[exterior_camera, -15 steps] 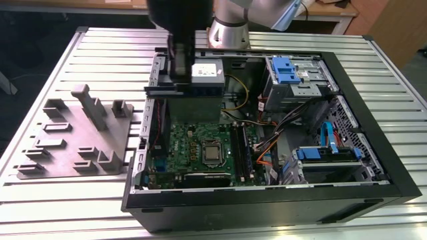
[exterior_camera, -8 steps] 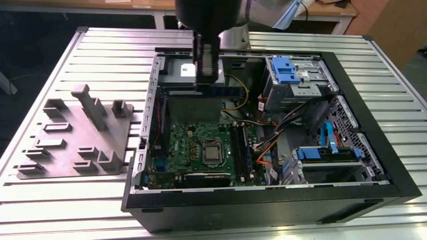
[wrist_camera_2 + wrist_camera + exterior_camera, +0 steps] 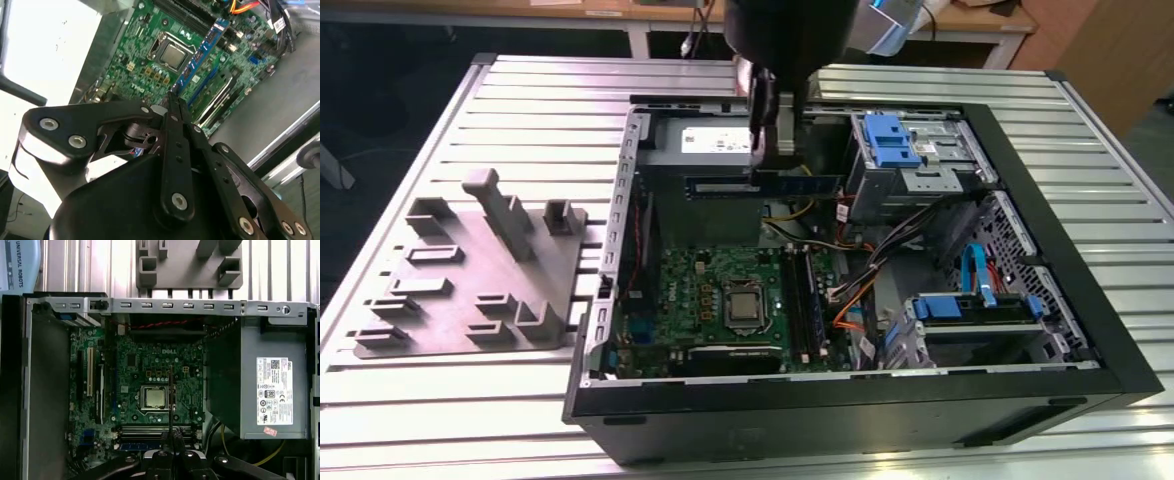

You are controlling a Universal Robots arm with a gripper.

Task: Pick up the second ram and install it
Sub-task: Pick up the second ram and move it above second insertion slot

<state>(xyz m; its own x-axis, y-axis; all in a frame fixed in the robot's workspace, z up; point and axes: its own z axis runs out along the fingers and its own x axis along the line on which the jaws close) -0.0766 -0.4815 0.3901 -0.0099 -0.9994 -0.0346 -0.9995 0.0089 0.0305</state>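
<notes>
Glare whites out one side of the second wrist view. The gripper's (image 3: 173,98) own black linkage covers the lower half there, so I get the motherboard (image 3: 150,45) only as a slanted patch beyond it. In the exterior view the arm (image 3: 787,30) is cut off by the frame edge, and its dark body hides part of the far wall of the case (image 3: 854,390). In the first wrist view I see the ram (image 3: 171,390) edge-on, a thin dark line just beside the processor (image 3: 156,397), so its chips are unreadable from there. I cannot tell whether any of the slots (image 3: 145,430) is filled.

The arm hangs straight down over the open case, toward the power supply (image 3: 700,140) end. The fingers are pressed together on the ram, pinching it near its middle. The second wrist view shows one blue half reaching out past the tips, while the other half is behind the gripper. From the exterior view the ram lies level, held in the air above the motherboard and apart from the slots.
</notes>
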